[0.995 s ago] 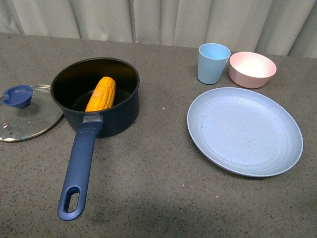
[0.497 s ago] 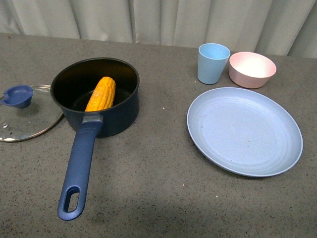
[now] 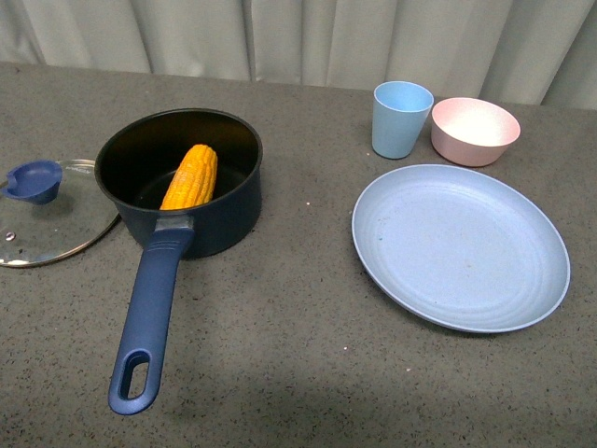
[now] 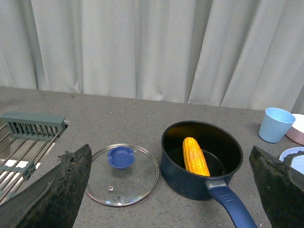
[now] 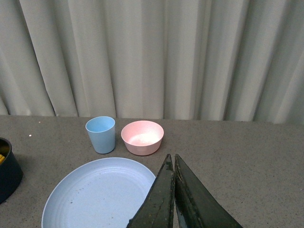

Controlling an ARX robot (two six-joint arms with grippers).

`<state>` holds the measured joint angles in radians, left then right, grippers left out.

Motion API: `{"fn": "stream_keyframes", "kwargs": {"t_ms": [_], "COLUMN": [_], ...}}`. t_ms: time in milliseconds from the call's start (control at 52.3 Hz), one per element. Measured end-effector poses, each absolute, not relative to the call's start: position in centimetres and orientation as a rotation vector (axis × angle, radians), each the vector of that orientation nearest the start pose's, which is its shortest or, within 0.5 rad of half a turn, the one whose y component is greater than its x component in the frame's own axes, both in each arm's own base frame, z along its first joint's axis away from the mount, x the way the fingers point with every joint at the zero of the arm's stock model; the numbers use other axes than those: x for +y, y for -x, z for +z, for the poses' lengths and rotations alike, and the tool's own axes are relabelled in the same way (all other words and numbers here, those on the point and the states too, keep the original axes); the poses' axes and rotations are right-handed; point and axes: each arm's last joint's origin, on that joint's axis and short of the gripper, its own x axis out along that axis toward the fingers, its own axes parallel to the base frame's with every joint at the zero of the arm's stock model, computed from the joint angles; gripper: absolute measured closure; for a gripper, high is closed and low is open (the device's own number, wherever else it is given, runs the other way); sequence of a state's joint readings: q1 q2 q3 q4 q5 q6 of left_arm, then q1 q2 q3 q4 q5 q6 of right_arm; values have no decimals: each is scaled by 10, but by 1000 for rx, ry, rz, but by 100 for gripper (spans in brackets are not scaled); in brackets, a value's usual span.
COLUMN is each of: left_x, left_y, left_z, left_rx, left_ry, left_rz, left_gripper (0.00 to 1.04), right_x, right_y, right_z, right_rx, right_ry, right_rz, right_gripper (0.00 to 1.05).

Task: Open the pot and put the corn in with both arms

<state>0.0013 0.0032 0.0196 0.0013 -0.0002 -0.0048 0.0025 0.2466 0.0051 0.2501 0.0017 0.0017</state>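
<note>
The dark blue pot stands uncovered on the grey table, its long handle pointing toward the front edge. A yellow corn cob lies inside it, leaning on the near wall; the left wrist view shows the pot and corn too. Its glass lid with a blue knob lies flat to the pot's left, also as lid. My left gripper is open, held back from pot and lid. My right gripper is shut on nothing, above the table beside the plate. Neither arm shows in the front view.
A large light-blue plate lies at the right, with a blue cup and a pink bowl behind it. A grey dish rack sits at the far left in the left wrist view. White curtains close the back.
</note>
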Motion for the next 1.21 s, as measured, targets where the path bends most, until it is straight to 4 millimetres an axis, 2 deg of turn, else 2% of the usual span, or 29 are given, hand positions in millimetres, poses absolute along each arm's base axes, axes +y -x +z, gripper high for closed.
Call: {"fn": "stream_keyframes", "kwargs": {"t_ms": [612,650,765,823,1205], "left_x": [0,0,0,0,0], "left_y": [-97,-97,-97,-97,-97], "left_z": [170,170,170,170,170], "left_rx": [-17,-17,-17,-17,-17], "left_ry": [5,5,5,5,5], "left_rz": [1,1,1,1,1], "left_gripper": [6,6,6,6,6], "right_x": [0,0,0,0,0], "right_y": [-98,-98,-98,-98,-98], "right_z": [165,165,165,165,165], "right_rx": [-3,-3,-2,-3,-3], "right_ry": [-1,0,0,0,0], "right_rz": [3,3,3,3,3], "right_gripper": [104,101,84,70,11]}}
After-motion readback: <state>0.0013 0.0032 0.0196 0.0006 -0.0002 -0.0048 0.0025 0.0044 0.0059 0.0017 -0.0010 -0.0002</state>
